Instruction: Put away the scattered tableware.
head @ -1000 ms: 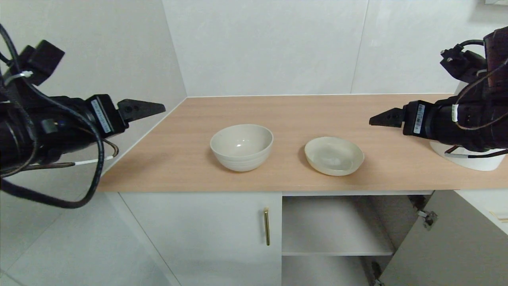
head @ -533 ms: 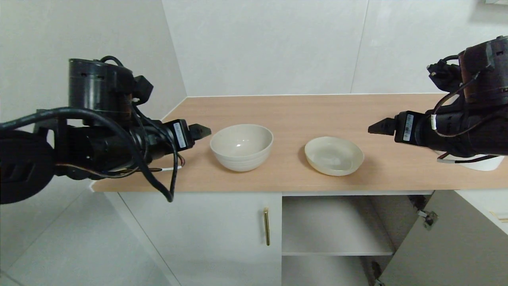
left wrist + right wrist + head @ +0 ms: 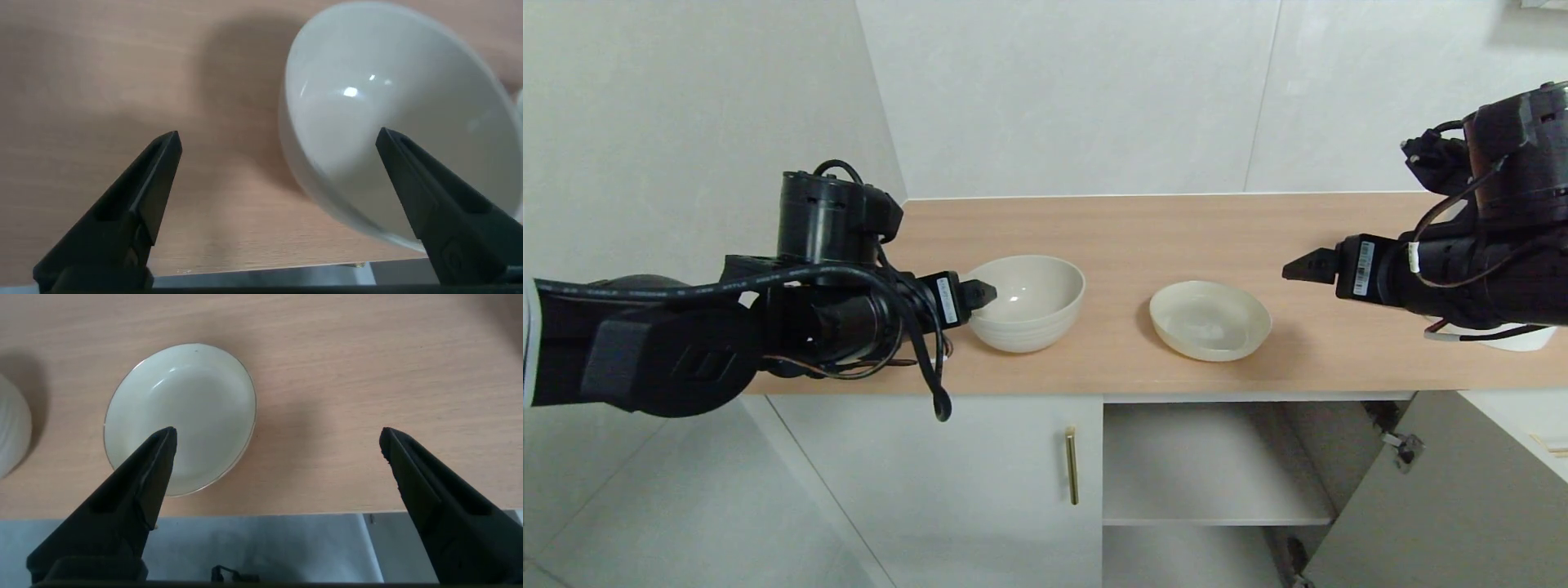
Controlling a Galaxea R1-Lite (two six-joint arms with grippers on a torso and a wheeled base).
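Straddling the bowl [image 3: 1021, 302] wall, the left tool [image 3: 980, 292] is spread wide and holds nothing.
Bowl stands upright on the surface [image 3: 1143, 229]. At the bowl's left rim, one of the tool's fingers [image 3: 131, 212] is outside the wall and the other over the hollow. Shallow dish [image 3: 1210, 320] lies apart to the bowl's right. Right tool [image 3: 1294, 268], open and empty, hangs beyond the dish. Left arm is clearly nearer; closing should pinch the wall.
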